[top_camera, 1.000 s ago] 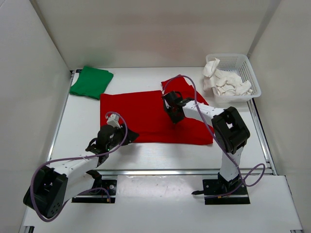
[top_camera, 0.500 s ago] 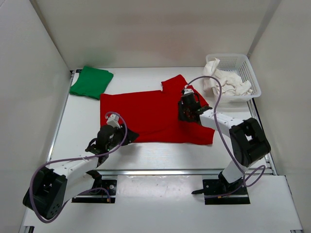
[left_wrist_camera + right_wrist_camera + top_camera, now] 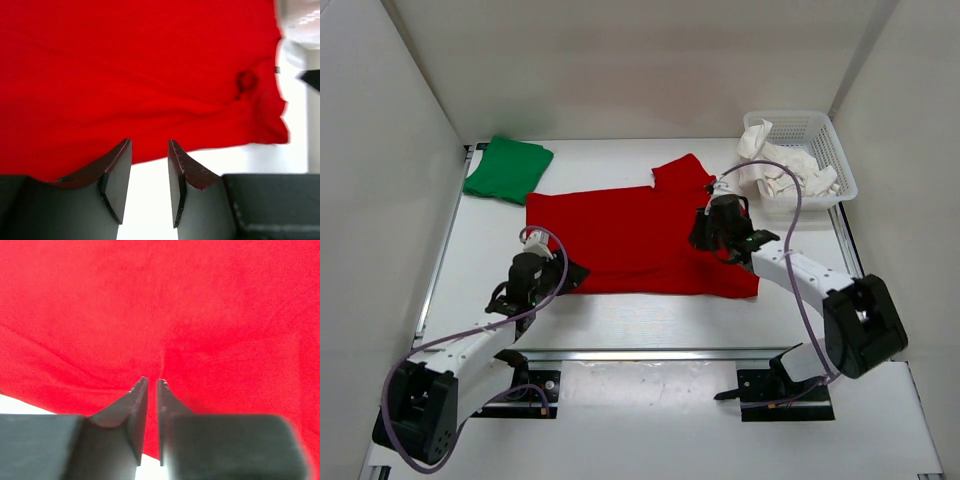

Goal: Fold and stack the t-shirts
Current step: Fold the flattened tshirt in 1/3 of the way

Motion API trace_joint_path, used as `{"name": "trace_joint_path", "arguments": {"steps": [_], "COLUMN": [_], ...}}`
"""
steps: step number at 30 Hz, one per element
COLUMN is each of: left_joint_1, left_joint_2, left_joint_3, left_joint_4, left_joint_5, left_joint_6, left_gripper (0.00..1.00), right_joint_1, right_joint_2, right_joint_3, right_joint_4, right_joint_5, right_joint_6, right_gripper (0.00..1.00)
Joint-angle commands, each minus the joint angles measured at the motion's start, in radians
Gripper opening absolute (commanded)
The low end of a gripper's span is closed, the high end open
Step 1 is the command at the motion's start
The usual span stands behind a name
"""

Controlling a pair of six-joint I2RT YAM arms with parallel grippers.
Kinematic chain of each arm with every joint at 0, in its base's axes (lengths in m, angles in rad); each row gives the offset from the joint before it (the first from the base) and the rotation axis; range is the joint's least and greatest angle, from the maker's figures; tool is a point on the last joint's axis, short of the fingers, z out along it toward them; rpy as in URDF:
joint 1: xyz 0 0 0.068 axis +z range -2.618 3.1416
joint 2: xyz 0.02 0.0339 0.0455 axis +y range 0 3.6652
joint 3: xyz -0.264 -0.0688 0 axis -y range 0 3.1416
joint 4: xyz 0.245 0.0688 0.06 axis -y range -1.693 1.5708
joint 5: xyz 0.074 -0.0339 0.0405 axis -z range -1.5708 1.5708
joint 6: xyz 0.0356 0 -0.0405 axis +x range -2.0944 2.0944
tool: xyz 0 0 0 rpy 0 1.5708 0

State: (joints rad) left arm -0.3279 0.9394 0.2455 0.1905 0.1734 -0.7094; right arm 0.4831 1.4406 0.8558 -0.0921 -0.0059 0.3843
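The left gripper (image 3: 149, 145) had its two dark fingers spread with a clear gap, and only bare white table (image 3: 650, 312) showed between them; they pinched nothing. Their tips sat just at the near hem of the red t-shirt (image 3: 620, 238), which filled the upper part of the left wrist view, with a small dark knot-like pucker at its upper right. From above, this gripper lay low at the lower left of the frame, at the shirt's lower left corner. The right gripper (image 3: 152, 383) had its fingers almost pressed together, with only a thin slit between them, and red cloth showed all around and through the slit. A crease in the cloth ran up from the tips, but whether they nipped the fabric or only hung over it could not be told. In the overhead view this gripper stood over the right part of the red t-shirt, right of centre. The shirt lay spread flat across the middle of the table, with one sleeve sticking up toward the back. The green t-shirt (image 3: 507, 168) sat folded at the upper left, right beside the red one. The white t-shirt (image 3: 785, 172) lay crumpled in the white mesh basket (image 3: 832, 141) at the upper right, partly draped over its rim.
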Motion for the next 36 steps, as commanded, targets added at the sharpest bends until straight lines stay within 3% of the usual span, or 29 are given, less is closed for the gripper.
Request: {"name": "trace_joint_path", "arguments": {"steps": [1, 2, 7, 13, 19, 23, 29, 31, 33, 36], "left_joint_1": [0.042, 0.053, 0.185, 0.276, 0.395, 0.470, 0.539, 0.514, 0.416, 0.308], "left_joint_2": [0.054, 0.071, 0.153, 0.228, 0.329, 0.245, 0.077, 0.004, -0.092, -0.123], "left_joint_3": [0.067, 0.069, 0.060, -0.001, -0.041, -0.052, -0.060, -0.075, -0.074, 0.024], "left_joint_4": [-0.092, -0.097, -0.059, 0.001, -0.016, -0.170, -0.437, -0.476, -0.485, -0.430], "left_joint_5": [-0.014, -0.011, 0.075, 0.152, 0.322, 0.301, 0.284, 0.285, 0.250, 0.195], "left_joint_6": [0.065, 0.065, 0.031, -0.030, -0.067, -0.032, 0.082, 0.076, 0.030, -0.028], "left_gripper": [0.45, 0.45, 0.42, 0.43, 0.41, 0.41, 0.39, 0.39, 0.42, 0.42], "right_joint_1": [-0.038, -0.034, 0.018, 0.032, -0.008, 0.021, 0.104, 0.117, 0.095, 0.030], "right_joint_2": [-0.039, -0.011, 0.129, -0.021, -0.017, -0.100, -0.281, -0.344, -0.384, -0.422], "right_joint_3": [-0.026, -0.009, 0.039, -0.171, -0.339, -0.438, -0.540, -0.540, -0.503, -0.392], "right_joint_4": [0.072, 0.062, -0.014, 0.086, 0.100, 0.095, -0.058, -0.081, -0.118, -0.161], "right_joint_5": [-0.049, -0.055, -0.066, -0.038, -0.066, -0.063, -0.085, -0.097, -0.111, -0.121], "right_joint_6": [0.027, 0.019, 0.034, 0.071, 0.090, 0.108, 0.183, 0.202, 0.189, 0.134], "right_gripper": [0.10, 0.01, 0.00, 0.00, 0.00, 0.00, 0.01, 0.00, 0.00, 0.05]}}
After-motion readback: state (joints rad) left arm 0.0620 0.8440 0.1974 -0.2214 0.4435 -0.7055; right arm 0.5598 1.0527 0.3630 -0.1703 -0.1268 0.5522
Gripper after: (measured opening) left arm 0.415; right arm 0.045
